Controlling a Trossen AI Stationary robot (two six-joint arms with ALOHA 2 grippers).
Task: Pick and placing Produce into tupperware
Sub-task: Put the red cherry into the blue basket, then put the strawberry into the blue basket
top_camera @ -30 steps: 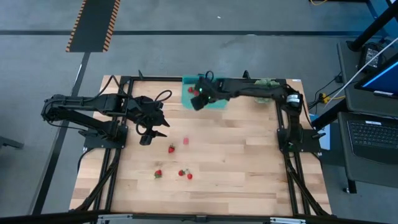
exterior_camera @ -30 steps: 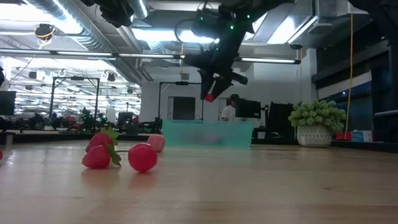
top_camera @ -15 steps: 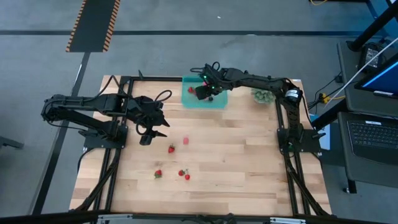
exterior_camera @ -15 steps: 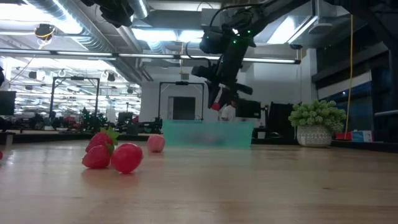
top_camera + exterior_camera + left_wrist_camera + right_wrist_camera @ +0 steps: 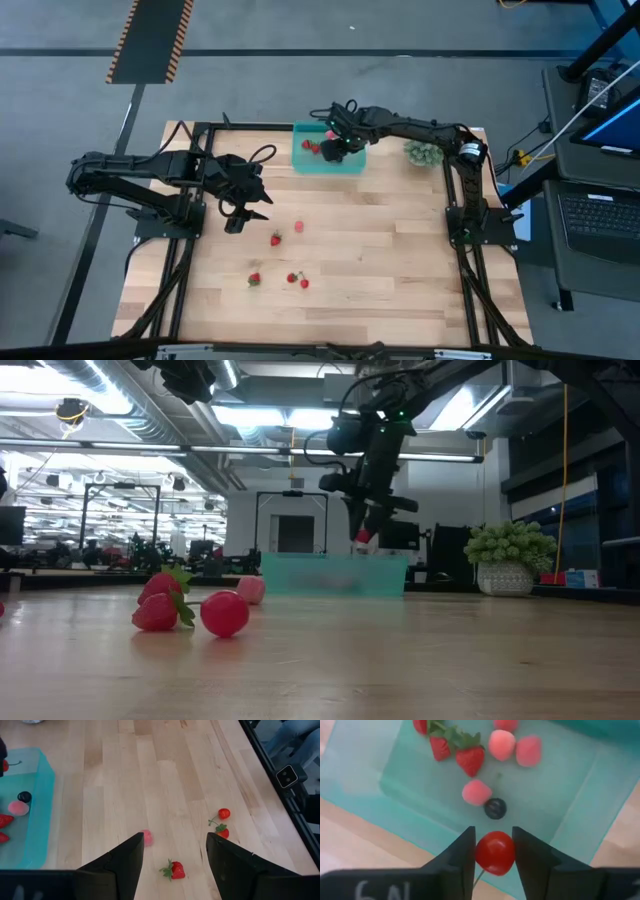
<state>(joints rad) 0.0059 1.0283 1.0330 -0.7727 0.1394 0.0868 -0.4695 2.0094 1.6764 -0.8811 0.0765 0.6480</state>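
The teal tupperware (image 5: 349,164) (image 5: 560,800) sits near the table's far edge and holds strawberries (image 5: 470,757), pink pieces (image 5: 476,792) and a dark berry (image 5: 495,808). My right gripper (image 5: 494,851) (image 5: 366,532) hangs over it, shut on a round red piece (image 5: 495,852). Several more pieces lie on the bare wood mid-table: a strawberry (image 5: 276,239) (image 5: 176,869), a pink piece (image 5: 299,227) (image 5: 146,837), and others nearer (image 5: 254,279) (image 5: 304,283). My left gripper (image 5: 172,862) (image 5: 258,208) waits open at the table's left, above the wood. My right gripper pinches the round red piece (image 5: 495,854) between its two fingers, one finger on each side. The fingers slant down from above. The piece is lifted clear, above the tupperware's floor near its wall, and a thin stem (image 5: 479,877) trails back from it.
A spiky green plant-like ball (image 5: 423,153) (image 5: 510,546) stands to the right of the tupperware near the far edge. Black frame rails (image 5: 180,260) run along the table's left and right sides. Bare wood spreads across the near half.
My right gripper, carrying the red piece, has moved from the tupperware's left end toward the table's right, over its inside, and has come down. On the table, the round red piece beside the near strawberries has rolled a little to one side and back.
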